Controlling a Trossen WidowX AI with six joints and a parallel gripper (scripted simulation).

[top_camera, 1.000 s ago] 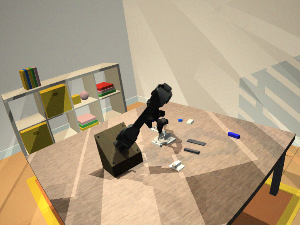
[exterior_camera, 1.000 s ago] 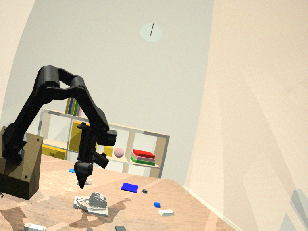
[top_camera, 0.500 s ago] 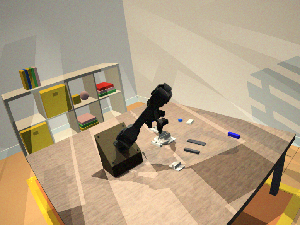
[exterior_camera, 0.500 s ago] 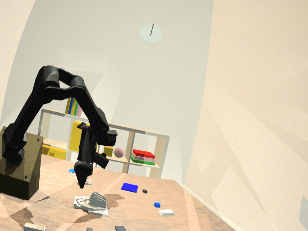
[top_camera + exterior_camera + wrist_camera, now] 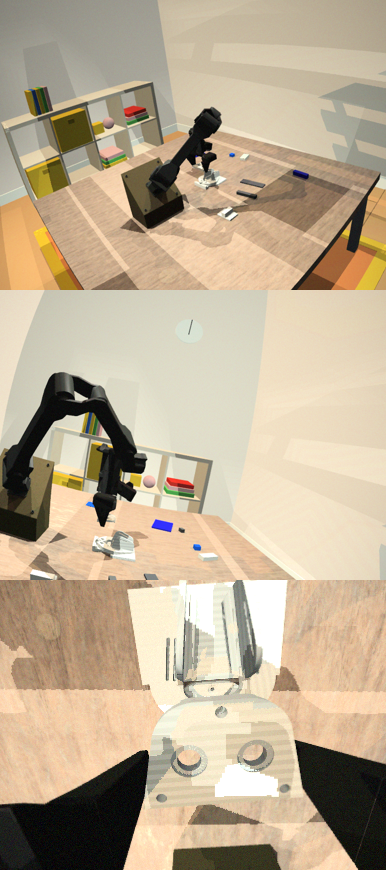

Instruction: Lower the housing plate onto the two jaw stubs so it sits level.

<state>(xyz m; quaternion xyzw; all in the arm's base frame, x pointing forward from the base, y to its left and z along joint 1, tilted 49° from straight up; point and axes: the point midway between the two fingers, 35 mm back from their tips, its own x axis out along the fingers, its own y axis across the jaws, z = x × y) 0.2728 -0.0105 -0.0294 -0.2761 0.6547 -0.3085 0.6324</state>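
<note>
My gripper (image 5: 199, 168) (image 5: 104, 523) (image 5: 216, 752) is shut on the pale housing plate (image 5: 197, 166) (image 5: 111, 518) (image 5: 215, 730), with one black finger at each side edge. The plate has two large ringed holes and three small ones. It is held above the table, partly behind a finger in the top and exterior views. The white base (image 5: 222, 180) (image 5: 127, 557) (image 5: 139, 625) lies on the table with the two upright jaws (image 5: 215, 174) (image 5: 123, 539) (image 5: 250, 645) on it. In the wrist view the jaws stand beyond the plate's rounded edge, which covers the base's near edge. The stubs cannot be made out.
Two dark bars (image 5: 252, 183) (image 5: 246, 194), a blue bar (image 5: 300, 174) and a small white stepped block (image 5: 227, 214) lie around the base. A blue block (image 5: 232, 154) (image 5: 197, 547), a white block (image 5: 244, 157) (image 5: 208, 556) and a blue plate (image 5: 162, 525) lie farther off.
</note>
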